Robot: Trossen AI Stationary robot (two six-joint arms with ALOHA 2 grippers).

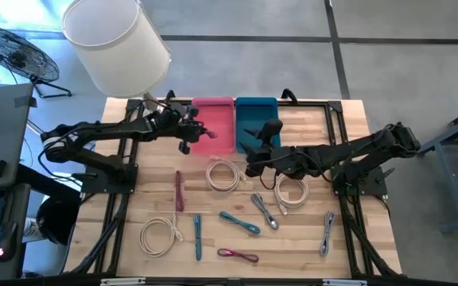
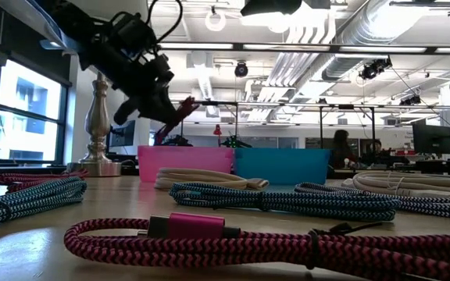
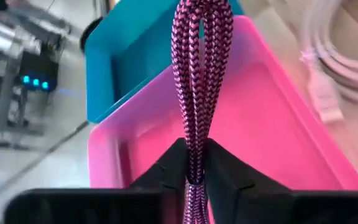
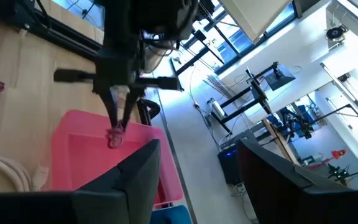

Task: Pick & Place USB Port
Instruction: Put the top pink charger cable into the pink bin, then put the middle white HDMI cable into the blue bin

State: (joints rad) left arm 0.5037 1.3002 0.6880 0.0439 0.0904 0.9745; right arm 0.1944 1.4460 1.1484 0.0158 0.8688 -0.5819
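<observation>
My left gripper [image 3: 194,167] pinches the folded pink cable [image 3: 199,74] above the pink bin [image 3: 278,118]; I should centre it before letting go. My right gripper [image 4: 197,180] waits spread beside the blue bin [image 1: 254,115].

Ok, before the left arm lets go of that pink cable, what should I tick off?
1. Grip: left tool shut on the pink braided cable: ok.
2. Position: in the high view the tool sits at the pink bin's left rim, not clearly over it; the left wrist view shows the bin behind the cable: cannot tell.
3. Bin inside: no other cable seen in the visible pink floor: ok.
4. Height: the low view shows the cable held well above the bin rim: ok.
5. Right tool open, near the blue bin, away from the drop spot: ok.
</observation>
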